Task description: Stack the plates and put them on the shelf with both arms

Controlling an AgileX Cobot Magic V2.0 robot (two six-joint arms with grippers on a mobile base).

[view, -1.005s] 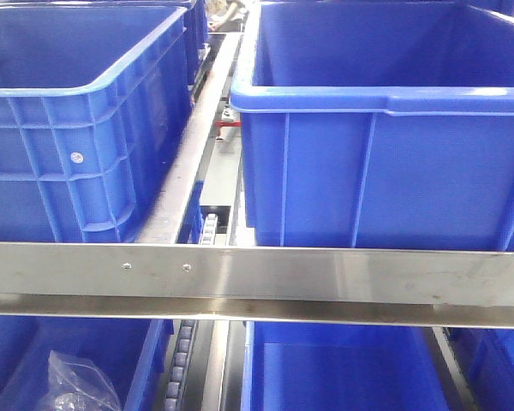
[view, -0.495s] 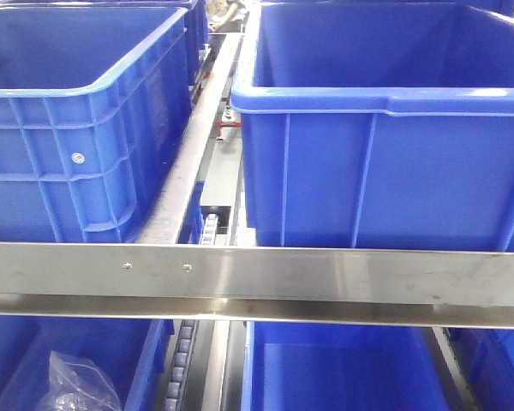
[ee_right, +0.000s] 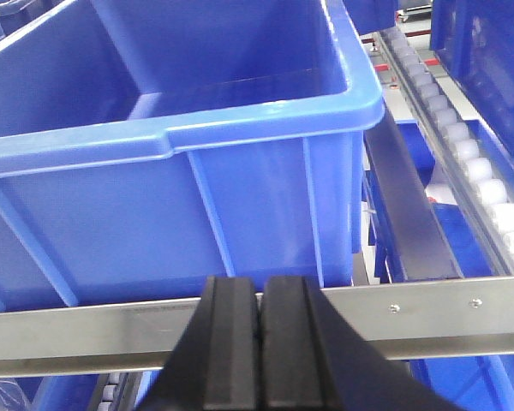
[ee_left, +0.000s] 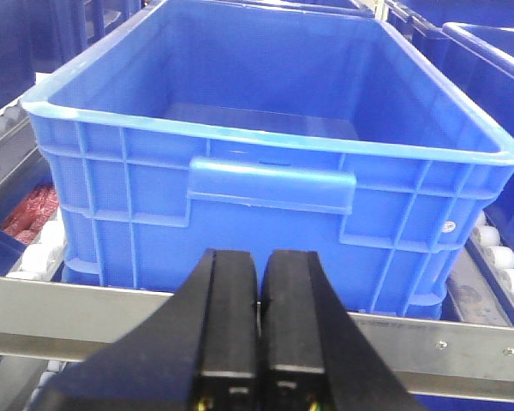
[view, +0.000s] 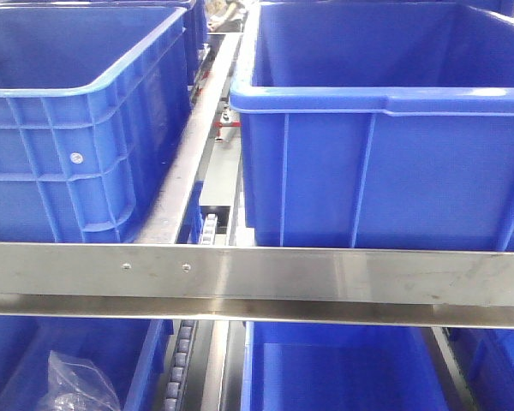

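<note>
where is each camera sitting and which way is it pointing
Front view: faces the rack head-on, level with the steel rail, two blue bins behind it; no robot parts show.
Left wrist view: sits behind the left gripper, fingers shut, facing a blue bin's handle end.
Right wrist view: sits behind the right gripper, fingers shut, facing a bin and roller track.
All views share the rail and blue bins; no plates show.
</note>
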